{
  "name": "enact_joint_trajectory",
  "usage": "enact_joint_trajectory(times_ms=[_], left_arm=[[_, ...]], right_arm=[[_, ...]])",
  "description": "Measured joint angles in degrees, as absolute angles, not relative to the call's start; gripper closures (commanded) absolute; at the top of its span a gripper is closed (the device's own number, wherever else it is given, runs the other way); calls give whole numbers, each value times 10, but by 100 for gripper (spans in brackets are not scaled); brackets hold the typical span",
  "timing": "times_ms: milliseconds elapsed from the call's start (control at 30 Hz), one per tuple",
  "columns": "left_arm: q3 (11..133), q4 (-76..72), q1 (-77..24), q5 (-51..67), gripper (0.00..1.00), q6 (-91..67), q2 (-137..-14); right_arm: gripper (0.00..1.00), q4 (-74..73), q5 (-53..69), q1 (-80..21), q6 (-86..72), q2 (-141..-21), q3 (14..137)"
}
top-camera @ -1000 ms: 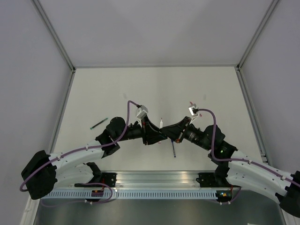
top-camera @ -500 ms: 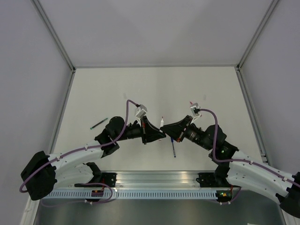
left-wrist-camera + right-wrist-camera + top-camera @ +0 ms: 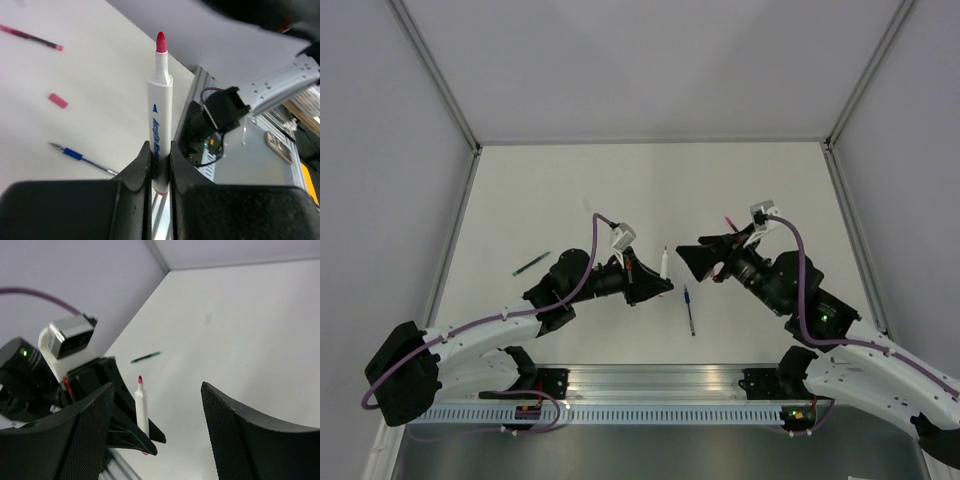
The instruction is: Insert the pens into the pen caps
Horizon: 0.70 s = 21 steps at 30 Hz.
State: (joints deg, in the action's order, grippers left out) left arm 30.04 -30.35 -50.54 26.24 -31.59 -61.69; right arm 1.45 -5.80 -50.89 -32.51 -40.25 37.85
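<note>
My left pincer [image 3: 160, 152] is clamped narrow on the white marker [image 3: 160, 100], which stands upright with its red tip up, mid-frame in the top view. My right pincer [image 3: 156, 392] gapes wide and holds nothing, just right of it. On the tabletop [image 3: 620, 190] lie the blue pen [image 3: 689, 311] at lower centre, the green pen [image 3: 531, 264] at left, and a pink cap [image 3: 58, 100] near the blue pen.

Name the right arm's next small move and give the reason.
Probably lower the right gripper, jaws open and empty, toward the pink cap lying on the table. The left gripper clamps the white marker upright with its red tip bare, so fetching that cap seems the missing step.
</note>
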Motion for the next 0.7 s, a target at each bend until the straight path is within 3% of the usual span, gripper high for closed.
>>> enact_joint_trajectory(times_ms=[200,333,500,700], left_arm=[[302,-223,-506,124,98,-299,-602],[303,-176,-506,32,98,-276,-575],[298,-164,-506,-34,98,-254,-511],[290,-164,-506,-77,98,-246,-465]], right_arm=[[24,-107,-222,-508,-258,-403,474],[27,-181,-285,-488,-244,-472,492],[42,-254,-271,-431,-241,-624,519],[60,-284,-233,-373,-237,-683,495]])
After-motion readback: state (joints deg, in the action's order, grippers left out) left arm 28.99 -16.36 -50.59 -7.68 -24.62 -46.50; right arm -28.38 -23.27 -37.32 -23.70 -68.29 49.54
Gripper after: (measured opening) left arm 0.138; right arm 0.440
